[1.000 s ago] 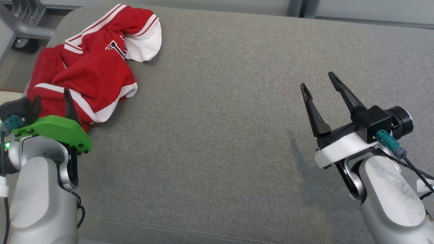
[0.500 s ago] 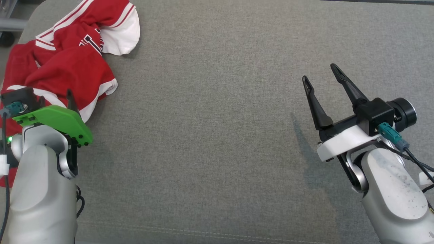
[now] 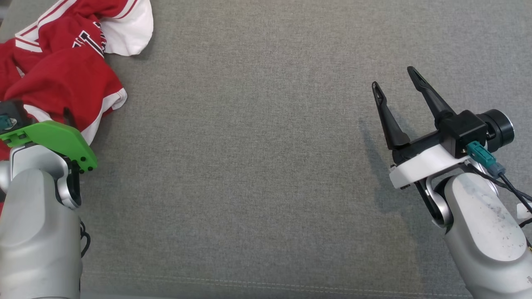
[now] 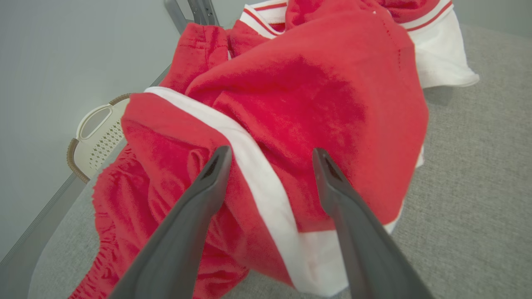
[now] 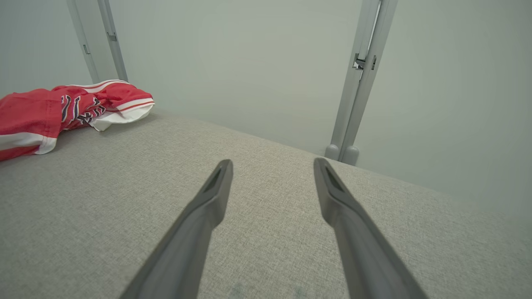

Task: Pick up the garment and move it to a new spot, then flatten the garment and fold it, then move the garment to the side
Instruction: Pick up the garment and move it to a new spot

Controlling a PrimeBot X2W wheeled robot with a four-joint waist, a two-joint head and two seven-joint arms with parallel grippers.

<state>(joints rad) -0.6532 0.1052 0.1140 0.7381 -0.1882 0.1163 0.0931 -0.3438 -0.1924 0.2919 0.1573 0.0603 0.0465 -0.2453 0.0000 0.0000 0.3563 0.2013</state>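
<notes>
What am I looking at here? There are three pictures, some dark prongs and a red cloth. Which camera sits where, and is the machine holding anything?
This is a two-armed robot seen through its own cameras. The wide picture comes from its head, looking down on a grey padded surface, and its pale arms rise from the bottom corners. The other two pictures come from a camera on each wrist, looking along that arm's two dark fingers. A crumpled red and white garment lies at the surface's left. The left gripper is open close over it, with a white stripe showing between its fingers. The right gripper is open over bare fabric, well away. Nothing is held.
</notes>
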